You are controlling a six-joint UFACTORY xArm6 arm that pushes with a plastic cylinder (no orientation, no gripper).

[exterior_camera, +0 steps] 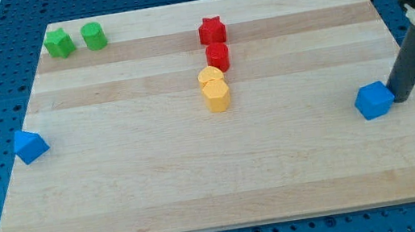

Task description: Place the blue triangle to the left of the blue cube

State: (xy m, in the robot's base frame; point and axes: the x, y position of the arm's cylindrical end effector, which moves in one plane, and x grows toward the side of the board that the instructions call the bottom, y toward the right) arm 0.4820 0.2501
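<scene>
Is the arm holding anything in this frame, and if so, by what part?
Nothing is held. My tip only rests against the right side of the blue block near the wooden board's right edge.

Two blue blocks [30, 146] [374, 100], two green blocks [59, 43] [94, 36], two red blocks [212, 30] [218, 56], two yellow blocks [211, 76] [217, 94]

You see two green blocks [76, 40] side by side at the board's [200, 182] top left, and red [214, 42] and yellow blocks [214, 89] in a column near centre.

Blue triangle [30, 146] left edge, blue cube [374, 100] right edge
</scene>
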